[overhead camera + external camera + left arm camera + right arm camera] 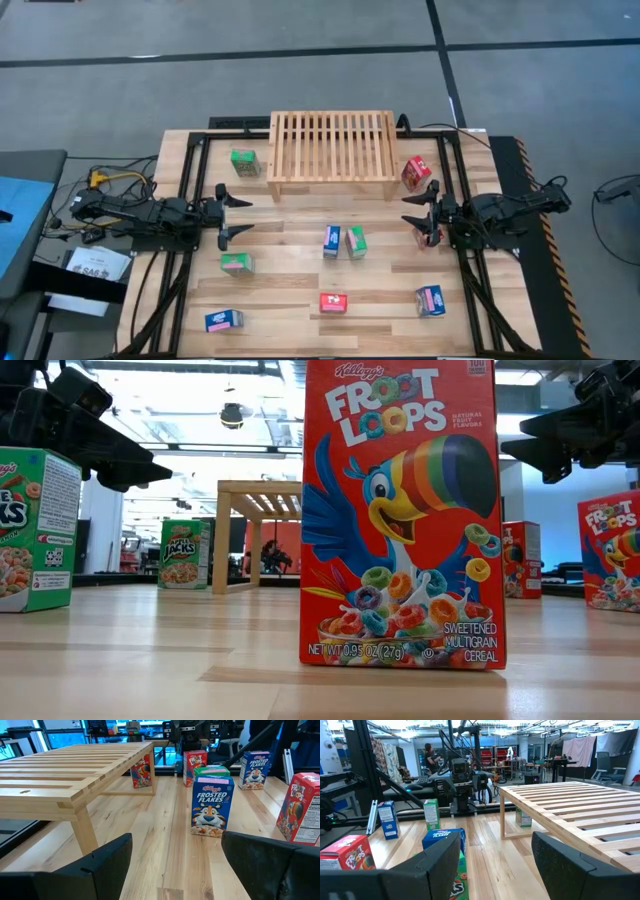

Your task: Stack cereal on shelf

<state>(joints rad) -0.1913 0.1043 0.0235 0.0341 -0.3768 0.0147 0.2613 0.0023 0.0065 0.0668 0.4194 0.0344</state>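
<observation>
The light-wood slatted rack [330, 150] stands on its legs at the table's far middle. Small cereal boxes stand scattered on the table: green ones [244, 162] [356, 241] [237, 263], red ones [416, 172] [333, 302] [432, 237], blue ones [332, 241] [431, 300] [223, 320]. My left gripper [225, 210] hovers open left of the rack's near-left leg and touches nothing. My right gripper [418, 212] hovers open on the right, beside a red box. In the left wrist view a blue Frosted Flakes box [212, 806] stands ahead of the open fingers.
Black frame rails [190, 190] run along both sides of the table under the arms. In the low view a red Froot Loops box [400, 510] stands close to the camera and hides the table's middle. Bare wood lies between the rack and the middle boxes.
</observation>
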